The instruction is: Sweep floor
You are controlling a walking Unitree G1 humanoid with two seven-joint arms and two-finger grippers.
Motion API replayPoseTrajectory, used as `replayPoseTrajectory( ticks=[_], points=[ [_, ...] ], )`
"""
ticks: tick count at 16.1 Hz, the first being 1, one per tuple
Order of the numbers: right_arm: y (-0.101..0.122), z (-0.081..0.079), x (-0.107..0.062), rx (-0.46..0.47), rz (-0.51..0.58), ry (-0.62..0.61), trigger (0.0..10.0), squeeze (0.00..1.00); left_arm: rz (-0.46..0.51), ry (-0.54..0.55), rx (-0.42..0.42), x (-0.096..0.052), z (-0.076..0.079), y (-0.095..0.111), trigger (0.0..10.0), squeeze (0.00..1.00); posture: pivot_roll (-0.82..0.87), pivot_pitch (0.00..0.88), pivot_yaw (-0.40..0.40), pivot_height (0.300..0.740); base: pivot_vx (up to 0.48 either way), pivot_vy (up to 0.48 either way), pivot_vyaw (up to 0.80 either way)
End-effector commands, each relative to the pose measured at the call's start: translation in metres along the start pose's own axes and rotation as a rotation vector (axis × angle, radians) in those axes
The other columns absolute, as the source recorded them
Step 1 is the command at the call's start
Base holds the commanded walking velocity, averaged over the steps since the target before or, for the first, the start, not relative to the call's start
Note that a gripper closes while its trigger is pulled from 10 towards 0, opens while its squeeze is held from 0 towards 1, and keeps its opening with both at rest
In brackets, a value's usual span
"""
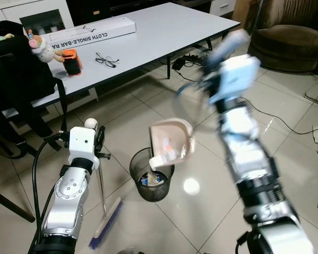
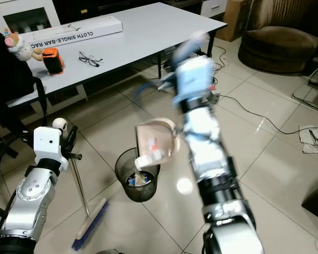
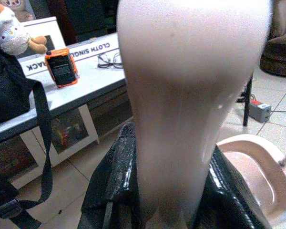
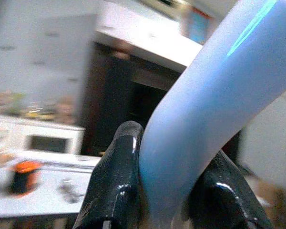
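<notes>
Right gripper (image 4: 167, 191): clamped on the pale blue dustpan handle (image 4: 205, 109), arm raised and blurred
Dustpan (image 1: 171, 142): tipped over the black mesh bin (image 1: 150, 180), scraps inside
Left gripper (image 3: 171, 191): closed around the broom handle (image 3: 181, 95), at 9 o'clock from the bin
Broom (image 1: 107, 222): blue bristles on the tiled floor (image 1: 201, 211), at 7 o'clock from the bin

A pale pink dustpan (image 1: 172, 140) with a light blue handle (image 4: 214, 100) hangs over the black mesh wastebasket (image 1: 148, 182); beside the wastebasket, blue broom bristles (image 1: 103, 230); white table (image 1: 164, 26).

Home living room: armchair (image 1: 289, 39), table (image 1: 164, 32).
</notes>
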State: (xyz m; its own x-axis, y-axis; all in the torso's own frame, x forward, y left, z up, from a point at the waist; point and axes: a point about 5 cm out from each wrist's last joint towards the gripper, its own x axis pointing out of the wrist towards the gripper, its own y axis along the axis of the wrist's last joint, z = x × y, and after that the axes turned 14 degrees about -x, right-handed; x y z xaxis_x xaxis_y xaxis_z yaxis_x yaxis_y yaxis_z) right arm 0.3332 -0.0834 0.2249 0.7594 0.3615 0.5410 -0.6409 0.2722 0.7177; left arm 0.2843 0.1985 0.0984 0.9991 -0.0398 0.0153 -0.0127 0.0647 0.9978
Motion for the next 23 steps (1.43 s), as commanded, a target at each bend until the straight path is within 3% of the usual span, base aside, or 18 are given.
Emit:
replayPoseTrajectory(
  ticks=[1, 2, 3, 6, 10, 14, 16, 20, 23],
  points=[
    [0.018, -0.004, 0.005, -0.048, 0.113, 0.039, 10.0, 0.00, 0.029, -0.002, 0.023, 0.003, 0.000, 0.006, 10.0, 0.00, -0.01, 0.000, 0.060, 0.740, 0.000, 0.000, 0.00],
    [0.023, -0.020, 0.001, -0.107, 0.167, 0.146, 10.0, 0.00, 0.026, -0.005, 0.026, 0.004, 0.000, 0.005, 10.0, 0.00, -0.01, 0.000, 0.058, 0.740, 0.000, 0.000, 0.00],
    [0.024, -0.026, -0.001, -0.140, 0.188, 0.194, 10.0, 0.00, 0.024, -0.006, 0.027, 0.004, 0.000, 0.004, 10.0, 0.00, -0.01, 0.000, 0.056, 0.740, 0.000, 0.000, 0.00],
    [0.025, -0.032, -0.004, -0.160, 0.210, 0.246, 10.0, 0.00, 0.019, -0.004, 0.027, 0.004, -0.001, 0.003, 10.0, 0.00, -0.01, 0.000, 0.053, 0.740, 0.000, 0.000, 0.00],
    [0.021, -0.020, -0.003, -0.072, 0.176, 0.194, 10.0, 0.00, 0.015, -0.006, 0.026, 0.005, -0.001, 0.000, 10.0, 0.00, -0.02, 0.000, 0.053, 0.740, 0.000, 0.000, 0.00],
    [0.009, 0.019, 0.001, -0.169, 0.068, -0.047, 10.0, 0.00, 0.011, 0.001, 0.024, 0.004, -0.001, -0.001, 10.0, 0.00, -0.02, 0.000, 0.052, 0.740, 0.000, 0.000, 0.00],
    [0.003, 0.048, 0.003, -0.068, -0.027, -0.186, 10.0, 0.00, 0.000, 0.003, 0.029, 0.004, -0.002, -0.003, 10.0, 0.00, -0.02, 0.000, 0.053, 0.740, 0.000, 0.000, 0.00],
    [0.015, 0.055, 0.003, 0.137, -0.011, -0.228, 10.0, 0.00, 0.000, 0.000, 0.037, 0.004, -0.002, -0.002, 10.0, 0.00, -0.02, 0.000, 0.056, 0.740, 0.000, 0.000, 0.80],
    [0.025, 0.061, 0.004, 0.189, 0.021, -0.267, 10.0, 0.00, 0.009, 0.000, 0.055, 0.004, -0.002, 0.000, 10.0, 0.00, -0.02, 0.000, 0.057, 0.740, 0.000, 0.000, 0.80]
  ],
)
